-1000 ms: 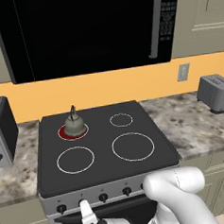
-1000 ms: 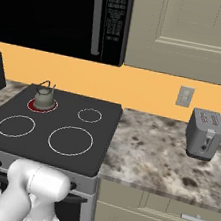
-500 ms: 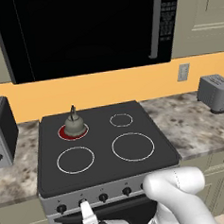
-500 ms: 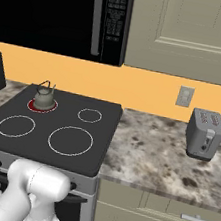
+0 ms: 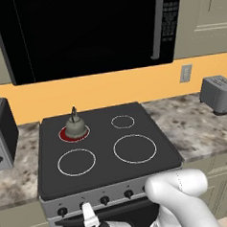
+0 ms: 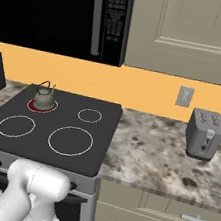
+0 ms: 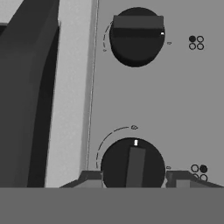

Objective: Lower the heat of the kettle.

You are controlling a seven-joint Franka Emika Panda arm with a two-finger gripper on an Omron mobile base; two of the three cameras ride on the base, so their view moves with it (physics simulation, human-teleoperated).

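The kettle, small, grey-beige and dome-shaped, stands on the glowing red back-left burner of the black stove top. My gripper is low at the stove's front panel, left of centre. In the hand view its two fingertips press against both sides of a dark round knob whose bar points at the white mark above it. The gripper is shut on this knob. A second knob sits farther along the panel with its bar crosswise.
A row of knobs lines the stove front. The dark oven handle runs beside the panel. A toaster stands on the right counter, a black appliance on the left. A microwave hangs above.
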